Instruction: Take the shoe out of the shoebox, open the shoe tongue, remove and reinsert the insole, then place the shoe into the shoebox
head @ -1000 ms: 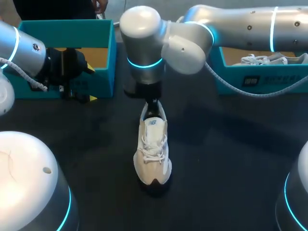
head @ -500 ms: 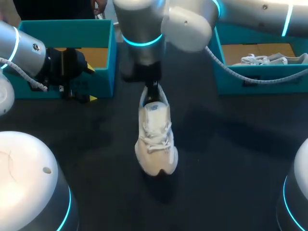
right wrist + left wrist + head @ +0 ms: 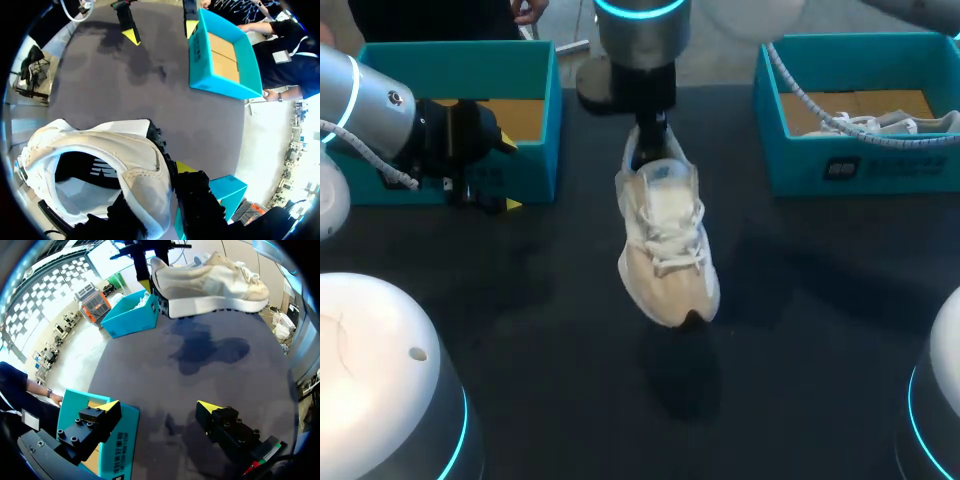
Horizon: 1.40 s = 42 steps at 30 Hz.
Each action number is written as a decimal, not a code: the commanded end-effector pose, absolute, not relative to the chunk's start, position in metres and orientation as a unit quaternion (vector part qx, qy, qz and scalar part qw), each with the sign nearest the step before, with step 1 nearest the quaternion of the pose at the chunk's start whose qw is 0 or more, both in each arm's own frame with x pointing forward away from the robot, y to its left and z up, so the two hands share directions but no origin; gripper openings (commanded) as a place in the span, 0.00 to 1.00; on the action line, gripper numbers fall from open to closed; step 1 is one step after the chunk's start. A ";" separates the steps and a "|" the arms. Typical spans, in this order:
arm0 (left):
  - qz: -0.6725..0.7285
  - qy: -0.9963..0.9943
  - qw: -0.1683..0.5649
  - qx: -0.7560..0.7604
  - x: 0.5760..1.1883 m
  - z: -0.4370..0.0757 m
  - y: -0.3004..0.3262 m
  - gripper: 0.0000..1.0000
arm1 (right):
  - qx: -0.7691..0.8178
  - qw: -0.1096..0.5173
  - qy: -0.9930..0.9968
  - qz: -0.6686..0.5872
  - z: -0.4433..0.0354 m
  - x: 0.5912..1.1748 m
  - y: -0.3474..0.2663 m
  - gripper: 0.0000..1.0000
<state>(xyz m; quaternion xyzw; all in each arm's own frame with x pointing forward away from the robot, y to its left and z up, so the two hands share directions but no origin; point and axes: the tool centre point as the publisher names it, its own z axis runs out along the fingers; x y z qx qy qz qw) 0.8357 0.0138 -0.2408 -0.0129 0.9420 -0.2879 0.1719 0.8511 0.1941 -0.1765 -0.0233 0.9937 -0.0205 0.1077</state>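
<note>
Right gripper [image 3: 648, 140]: pinching the shoe [image 3: 665, 240] at the heel collar, one finger inside the opening, the other behind the heel. Hanging clear of the table [image 3: 520, 330], with a shadow [image 3: 682, 385] under the toe. Long axis running from the gripper toward the robot: heel far and high, toe near, low and tipped a little to the right. Roughly midway between the left box [image 3: 450, 65] and the right box [image 3: 910, 165].

Left gripper [image 3: 485, 160]: spread wide, holding nothing, parked at the left box, one finger over its wall and the other over the table in the left wrist view. From there, shoe well ahead and aloft, side-on, sole facing the table.

Left box showing only a bare cardboard floor; right box holding a second shoe [image 3: 880, 122]. Insole [image 3: 85, 192] seemingly seated inside, as seen from the right wrist. No telling from this alone whether the tongue and insole steps are done. Whichever way, probably best lowered sole-first along that same axis, with the free left gripper coming in from the side.

Writing: a logo [image 3: 665, 172] on the tongue, another printed on the insole, a dark label [image 3: 840, 168] on the right box's front wall, more print on the left box's side. None spelled out here; the box print too small to make out anyway.
</note>
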 end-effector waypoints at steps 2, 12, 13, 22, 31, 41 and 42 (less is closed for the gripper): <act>-0.286 0.943 0.172 -0.013 0.835 -0.241 0.014 1.00 | -0.024 0.112 0.993 -0.014 -0.162 0.853 0.186 0.00; -0.286 0.943 0.172 -0.013 0.835 -0.241 0.014 1.00 | -0.027 0.119 0.993 -0.004 -0.162 0.854 0.186 0.00; -0.286 0.943 0.172 -0.013 0.835 -0.241 0.014 1.00 | -0.027 0.119 0.993 -0.004 -0.162 0.854 0.186 0.00; -0.286 0.943 0.172 -0.013 0.835 -0.241 0.014 1.00 | -0.027 0.119 0.993 -0.004 -0.162 0.854 0.186 0.00; -0.286 0.943 0.172 -0.013 0.835 -0.241 0.014 1.00 | -0.027 0.119 0.993 -0.004 -0.162 0.854 0.186 0.00; -0.286 0.943 0.172 -0.013 0.835 -0.241 0.014 1.00 | -0.006 0.125 0.992 0.011 -0.164 0.863 0.170 0.00; -0.286 0.943 0.172 -0.013 0.835 -0.241 0.014 1.00 | -0.008 0.127 0.992 0.013 -0.164 0.864 0.167 0.00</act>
